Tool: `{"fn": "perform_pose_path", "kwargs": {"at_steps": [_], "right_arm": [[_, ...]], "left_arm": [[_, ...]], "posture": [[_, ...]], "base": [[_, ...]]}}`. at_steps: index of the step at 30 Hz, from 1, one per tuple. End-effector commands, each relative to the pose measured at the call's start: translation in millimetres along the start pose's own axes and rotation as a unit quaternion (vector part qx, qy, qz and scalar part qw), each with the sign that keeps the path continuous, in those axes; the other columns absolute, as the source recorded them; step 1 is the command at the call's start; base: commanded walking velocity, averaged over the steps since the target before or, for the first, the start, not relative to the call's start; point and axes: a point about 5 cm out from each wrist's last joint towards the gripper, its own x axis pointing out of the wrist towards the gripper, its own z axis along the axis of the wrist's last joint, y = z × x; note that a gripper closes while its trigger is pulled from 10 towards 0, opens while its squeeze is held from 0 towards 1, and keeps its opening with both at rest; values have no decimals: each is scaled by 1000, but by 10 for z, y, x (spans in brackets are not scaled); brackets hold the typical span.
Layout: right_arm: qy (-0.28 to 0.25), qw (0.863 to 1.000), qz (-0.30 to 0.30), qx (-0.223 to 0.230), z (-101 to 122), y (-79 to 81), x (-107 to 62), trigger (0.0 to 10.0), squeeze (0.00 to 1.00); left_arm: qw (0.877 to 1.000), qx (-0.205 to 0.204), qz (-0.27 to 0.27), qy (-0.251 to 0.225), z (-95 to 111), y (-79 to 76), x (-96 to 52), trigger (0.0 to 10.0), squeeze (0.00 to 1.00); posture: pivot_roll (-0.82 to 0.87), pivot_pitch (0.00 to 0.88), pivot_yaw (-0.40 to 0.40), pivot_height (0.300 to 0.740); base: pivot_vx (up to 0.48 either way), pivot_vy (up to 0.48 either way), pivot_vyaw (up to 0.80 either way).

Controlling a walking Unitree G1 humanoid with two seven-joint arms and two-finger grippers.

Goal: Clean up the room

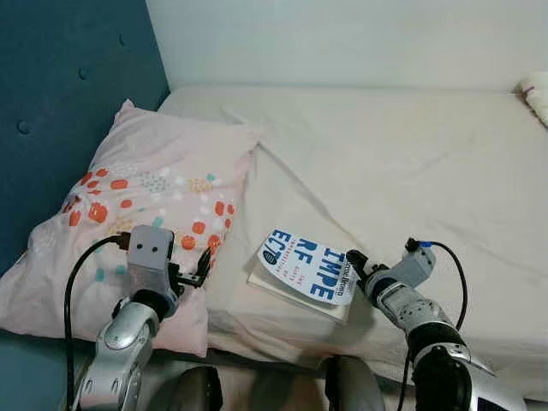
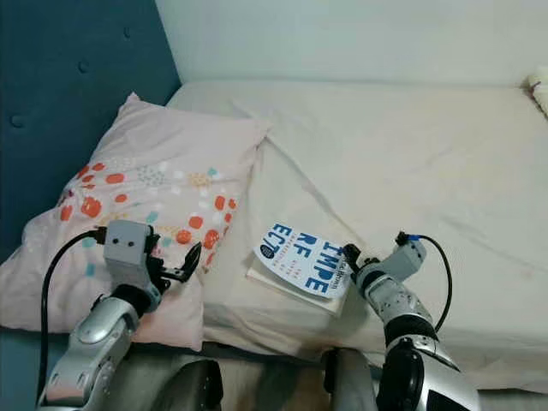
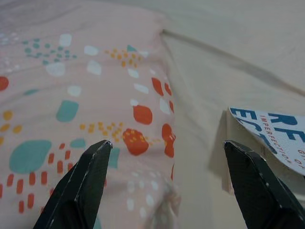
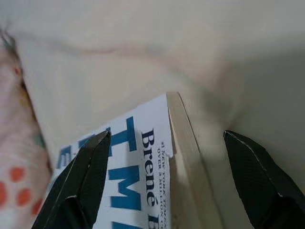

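A white book with blue lettering (image 1: 306,270) lies near the front edge of the cream bed (image 1: 402,163). My right gripper (image 1: 353,261) is at the book's right corner, open, with the book's corner (image 4: 167,138) between its spread fingers (image 4: 86,176). A pink pillow with orange and teal spots (image 1: 145,214) rests at the bed's left end. My left gripper (image 1: 202,265) hovers over the pillow's front right corner, open, with nothing between its fingers (image 3: 90,176); the book's edge (image 3: 271,133) is just beyond one finger.
A dark blue padded headboard (image 1: 60,94) rises on the left behind the pillow. A pale wall (image 1: 342,38) backs the bed. A small white object (image 1: 537,94) lies at the bed's far right edge. The mattress beyond the book is wide and flat.
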Motion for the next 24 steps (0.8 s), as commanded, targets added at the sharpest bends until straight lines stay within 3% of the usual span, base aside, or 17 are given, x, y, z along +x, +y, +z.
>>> {"fn": "perform_pose_path", "kwargs": {"at_steps": [1,3,5,16,19,23,24], "right_arm": [[26,999,-3,47,-134,-45,5,10000,0],[46,993,7,113,-228,-58,0,10000,0],[62,991,9,117,-301,-62,-1,10000,0],[101,995,9,8,-661,-169,-29,10000,0],[91,996,16,8,-730,-227,-50,10000,0],[81,996,26,34,-807,-298,-83,10000,0],[77,995,40,58,-838,-317,-100,10000,0]], "left_arm": [[1000,13,2,8,-9,29,-43,10000,0],[1000,12,1,9,-7,10,-57,10000,0],[1000,10,0,10,-7,-5,-66,10000,0],[1000,-3,-1,12,-18,-106,-133,10000,0],[1000,-6,3,14,-32,-119,-148,10000,0],[1000,-8,10,13,-32,-127,-156,10000,0],[1000,-9,13,12,-27,-131,-157,10000,0]], "posture": [[130,209,7,592],[131,208,9,592],[131,207,8,592],[129,200,-3,592],[127,198,-3,592],[128,198,-1,592],[128,199,1,592]], "base": [[0,0,0],[0,0,0],[0,0,0],[0,0,0],[0,0,0],[0,0,0],[0,0,0]]}}
